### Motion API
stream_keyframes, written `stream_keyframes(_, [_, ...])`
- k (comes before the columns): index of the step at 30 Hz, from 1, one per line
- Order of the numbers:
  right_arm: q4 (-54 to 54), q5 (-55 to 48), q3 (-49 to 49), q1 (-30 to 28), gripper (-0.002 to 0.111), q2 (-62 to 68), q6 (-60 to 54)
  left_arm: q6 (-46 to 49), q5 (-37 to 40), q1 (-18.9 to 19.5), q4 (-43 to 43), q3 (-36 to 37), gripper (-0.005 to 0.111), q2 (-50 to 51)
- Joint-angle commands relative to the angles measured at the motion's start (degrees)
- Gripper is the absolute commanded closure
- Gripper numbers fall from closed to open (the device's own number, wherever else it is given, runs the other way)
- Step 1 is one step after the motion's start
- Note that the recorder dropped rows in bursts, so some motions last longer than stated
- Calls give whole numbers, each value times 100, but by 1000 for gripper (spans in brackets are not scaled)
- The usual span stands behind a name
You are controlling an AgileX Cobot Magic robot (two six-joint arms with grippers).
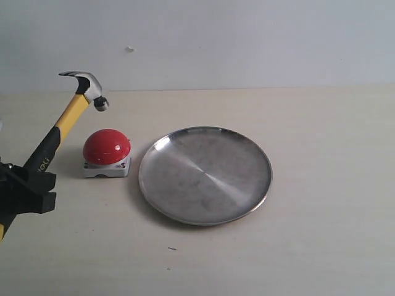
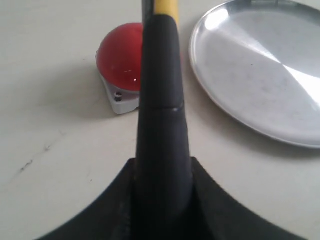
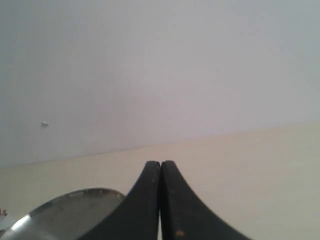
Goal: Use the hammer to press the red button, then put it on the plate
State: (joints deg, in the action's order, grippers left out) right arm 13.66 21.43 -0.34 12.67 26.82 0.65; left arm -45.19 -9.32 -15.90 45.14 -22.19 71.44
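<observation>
My left gripper (image 1: 34, 185) is shut on the black grip of the hammer (image 1: 68, 117), which slants up and to the right, its metal head (image 1: 89, 86) raised above the table. The red button (image 1: 107, 147) on its white-grey base sits below and right of the head, apart from it. In the left wrist view the hammer handle (image 2: 161, 115) runs out from the gripper (image 2: 162, 172) across the red button (image 2: 120, 62). The silver plate (image 1: 205, 174) lies right of the button. My right gripper (image 3: 160, 166) is shut on nothing, out of the exterior view.
The plate (image 2: 260, 75) lies close beside the button in the left wrist view, and its rim (image 3: 65, 197) shows in the right wrist view. Pale tabletop stretches right of the plate. A white wall stands behind the table.
</observation>
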Motion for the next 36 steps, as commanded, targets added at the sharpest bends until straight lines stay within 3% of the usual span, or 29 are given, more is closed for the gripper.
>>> stream_keyframes(1, [588,-520,34,-1,108,-36,-274,-31,-153,-1,-85,-42,107,-82])
stream_keyframes(8, [590,-418,34,-1,108,-36,-249,-129,-306,-1,-85,-213,107,-288])
stream_keyframes(18, [590,-418,34,-1,108,-36,-249,-130,-277,-1,-33,-890,107,-1692])
stream_keyframes(24, [590,-418,34,-1,108,-36,-249,-130,-62,-1,41,-918,107,-2261])
stream_keyframes(28, [590,-418,34,-1,108,-36,-249,-130,121,-1,72,-825,107,-1761])
stream_keyframes(36, [590,-418,34,-1,108,-36,-249,-299,-315,-11,19,-332,107,1352])
